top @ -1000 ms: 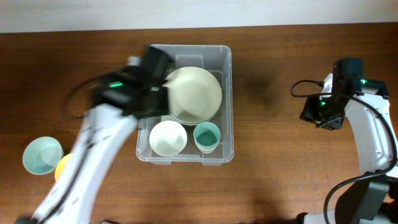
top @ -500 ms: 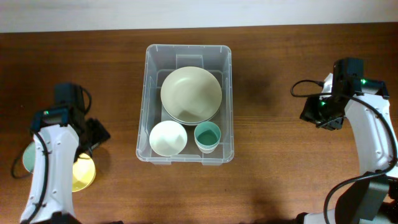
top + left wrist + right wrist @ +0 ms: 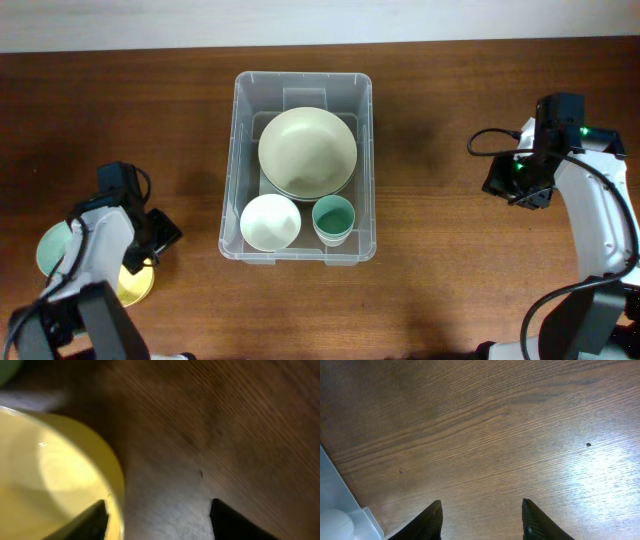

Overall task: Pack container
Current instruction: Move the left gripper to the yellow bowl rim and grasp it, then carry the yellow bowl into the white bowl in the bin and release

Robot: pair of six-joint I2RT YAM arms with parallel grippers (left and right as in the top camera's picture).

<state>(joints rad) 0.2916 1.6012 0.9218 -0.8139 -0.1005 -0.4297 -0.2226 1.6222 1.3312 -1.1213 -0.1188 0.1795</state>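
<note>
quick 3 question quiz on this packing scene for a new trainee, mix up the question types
1. How many dishes lie inside the container?
2. True or false: the right gripper is open, with only table beneath it.
3. The yellow bowl is: A) inside the container, B) on the table beside the left gripper, C) between the right gripper's fingers.

Key
1. Three: a large pale plate, a white bowl and a teal cup.
2. True.
3. B. One finger of the open left gripper sits at the bowl's rim.
</note>
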